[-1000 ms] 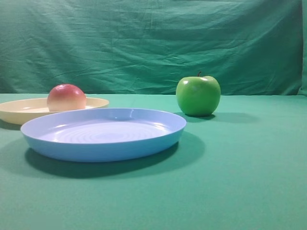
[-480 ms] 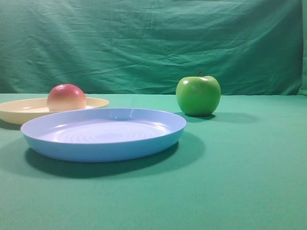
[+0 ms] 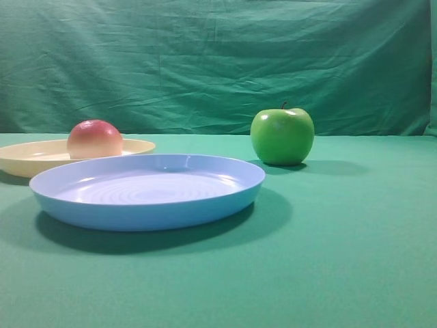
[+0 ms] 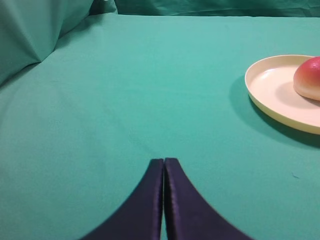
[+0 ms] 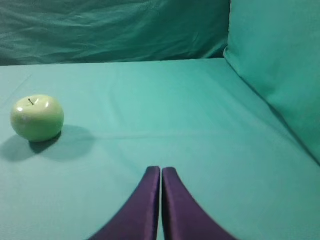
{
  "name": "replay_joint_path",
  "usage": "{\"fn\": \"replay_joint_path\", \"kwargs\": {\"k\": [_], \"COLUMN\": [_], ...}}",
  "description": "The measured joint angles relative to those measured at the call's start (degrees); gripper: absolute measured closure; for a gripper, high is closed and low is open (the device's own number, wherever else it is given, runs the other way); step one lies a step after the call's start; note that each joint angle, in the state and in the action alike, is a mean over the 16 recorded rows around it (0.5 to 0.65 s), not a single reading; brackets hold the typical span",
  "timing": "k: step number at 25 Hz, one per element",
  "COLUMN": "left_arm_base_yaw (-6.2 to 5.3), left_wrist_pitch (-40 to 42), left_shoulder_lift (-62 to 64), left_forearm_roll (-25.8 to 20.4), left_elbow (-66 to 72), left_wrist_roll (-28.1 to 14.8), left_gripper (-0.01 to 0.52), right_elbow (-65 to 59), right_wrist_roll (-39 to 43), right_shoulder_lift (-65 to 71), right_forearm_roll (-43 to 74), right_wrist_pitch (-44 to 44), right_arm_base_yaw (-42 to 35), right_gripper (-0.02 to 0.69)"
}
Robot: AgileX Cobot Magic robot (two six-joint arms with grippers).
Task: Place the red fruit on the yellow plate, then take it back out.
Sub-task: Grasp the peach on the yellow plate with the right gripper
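Observation:
The red fruit [image 3: 94, 139] rests on the yellow plate [image 3: 27, 156] at the far left of the high view. In the left wrist view the same red fruit [image 4: 309, 78] lies on the yellow plate [image 4: 272, 92] at the right edge. My left gripper [image 4: 164, 161] is shut and empty, well short and left of the plate. My right gripper [image 5: 161, 169] is also shut with nothing in it, over bare cloth. Neither gripper shows in the high view.
A larger light blue plate [image 3: 147, 208] sits in front of the yellow one. A shiny green apple [image 3: 282, 136] stands to the right, also the green apple [image 5: 37, 117] at the left of the right wrist view. Green cloth covers table and backdrop.

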State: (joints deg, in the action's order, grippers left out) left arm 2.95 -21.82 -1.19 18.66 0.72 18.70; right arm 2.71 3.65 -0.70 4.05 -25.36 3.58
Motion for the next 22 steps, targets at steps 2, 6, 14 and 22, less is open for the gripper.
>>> {"fn": "replay_joint_path", "kwargs": {"k": [2, 6, 14, 22], "left_arm_base_yaw": [0.00, 0.00, 0.00, 0.00], "left_wrist_pitch": [0.00, 0.00, 0.00, 0.00], "left_shoulder_lift": [0.00, 0.00, 0.00, 0.00], "left_forearm_roll": [0.00, 0.00, 0.00, 0.00], "left_elbow": [0.00, 0.00, 0.00, 0.00], "left_wrist_roll": [0.00, 0.00, 0.00, 0.00], "left_gripper": [0.514, 0.514, 0.514, 0.514], "right_elbow": [-1.25, -3.03, -3.86, -3.86], "right_wrist_roll": [0.01, 0.04, 0.05, 0.05], "right_shoulder_lift": [0.00, 0.00, 0.00, 0.00], "right_forearm_roll": [-0.24, -0.79, -1.36, -1.61], "right_wrist_pitch": [0.51, 1.36, 1.97, 2.01], "right_arm_base_yaw": [-0.01, -0.01, -0.01, -0.01], "right_gripper": [0.665, 0.665, 0.665, 0.665]}}
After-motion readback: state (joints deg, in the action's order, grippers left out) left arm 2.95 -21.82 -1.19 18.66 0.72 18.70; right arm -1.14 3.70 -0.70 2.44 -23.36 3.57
